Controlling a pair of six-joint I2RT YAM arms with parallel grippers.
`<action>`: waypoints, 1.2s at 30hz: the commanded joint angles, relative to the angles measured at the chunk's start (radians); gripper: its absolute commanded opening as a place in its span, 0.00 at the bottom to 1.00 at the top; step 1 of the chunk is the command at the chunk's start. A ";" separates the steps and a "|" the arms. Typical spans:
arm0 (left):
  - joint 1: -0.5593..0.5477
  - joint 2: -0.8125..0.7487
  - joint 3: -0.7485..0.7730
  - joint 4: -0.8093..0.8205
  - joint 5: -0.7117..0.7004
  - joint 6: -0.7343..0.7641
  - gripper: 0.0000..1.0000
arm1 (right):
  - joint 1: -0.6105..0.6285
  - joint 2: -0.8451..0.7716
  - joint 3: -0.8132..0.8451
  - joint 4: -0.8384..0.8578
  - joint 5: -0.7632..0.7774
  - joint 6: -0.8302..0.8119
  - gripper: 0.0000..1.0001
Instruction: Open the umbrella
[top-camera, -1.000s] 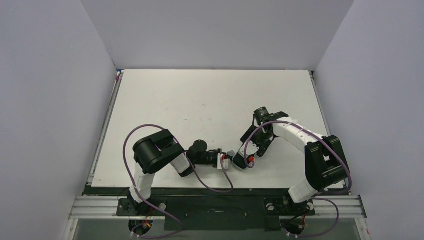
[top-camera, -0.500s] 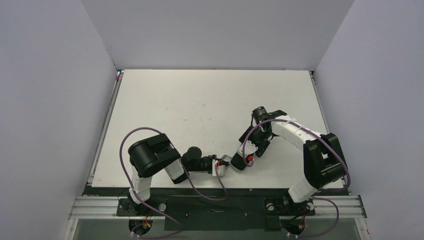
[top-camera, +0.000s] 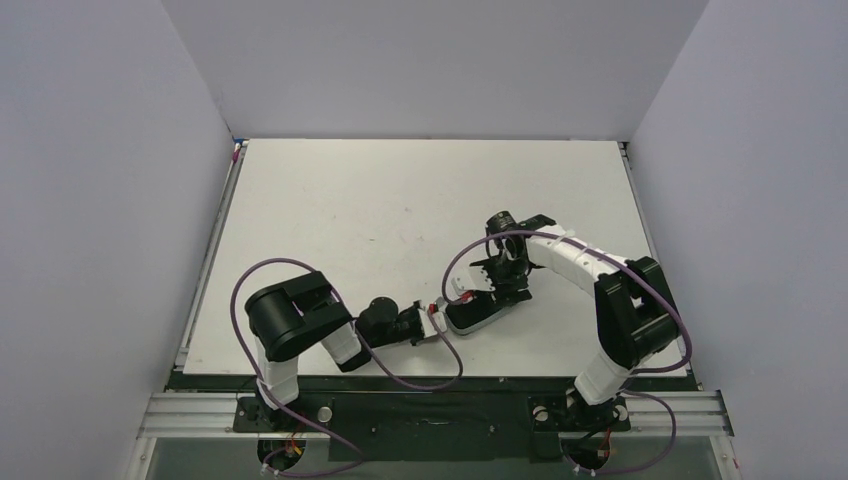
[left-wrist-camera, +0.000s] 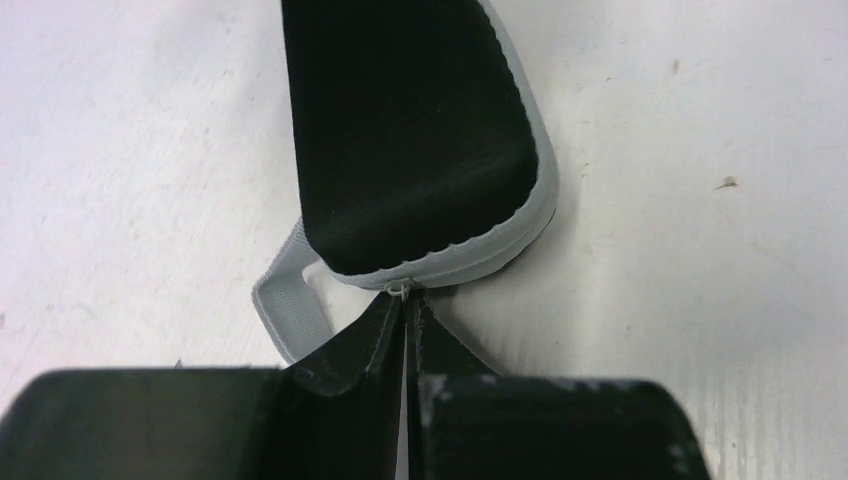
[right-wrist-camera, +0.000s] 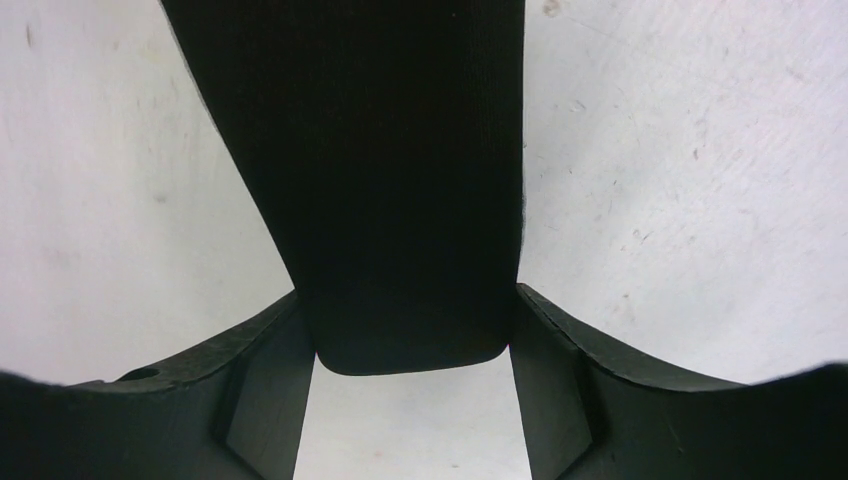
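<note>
The umbrella itself is out of view. A black oblong sleeve (top-camera: 480, 313) with a grey zip edge lies on the table near the front. In the left wrist view the sleeve (left-wrist-camera: 410, 130) ends in a small zip pull (left-wrist-camera: 401, 291), and my left gripper (left-wrist-camera: 405, 305) is shut with its tips on that pull. A grey strap loop (left-wrist-camera: 285, 310) hangs beside it. My right gripper (right-wrist-camera: 410, 305) straddles the other end of the sleeve (right-wrist-camera: 390, 170), both fingers pressed against its sides. From above, the left gripper (top-camera: 437, 320) and right gripper (top-camera: 495, 285) sit at opposite ends.
The white table (top-camera: 400, 200) stretches far and left of the arms, with grey walls on three sides. Purple cables (top-camera: 270, 270) loop over both arms. The table's front edge lies just in front of the left gripper.
Both grippers and the sleeve have turned. The left arm has drawn back toward its base and the right gripper has stayed nearly in place. Both grips are unchanged.
</note>
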 joint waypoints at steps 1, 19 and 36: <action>-0.031 -0.064 -0.022 0.036 0.007 -0.115 0.00 | 0.009 0.056 0.092 0.153 -0.051 0.431 0.06; -0.058 0.005 0.149 -0.072 -0.117 -0.161 0.00 | 0.074 0.069 0.113 0.291 -0.040 1.001 0.01; -0.113 0.014 0.152 -0.023 0.000 -0.147 0.00 | 0.059 0.141 0.176 0.370 -0.099 1.344 0.00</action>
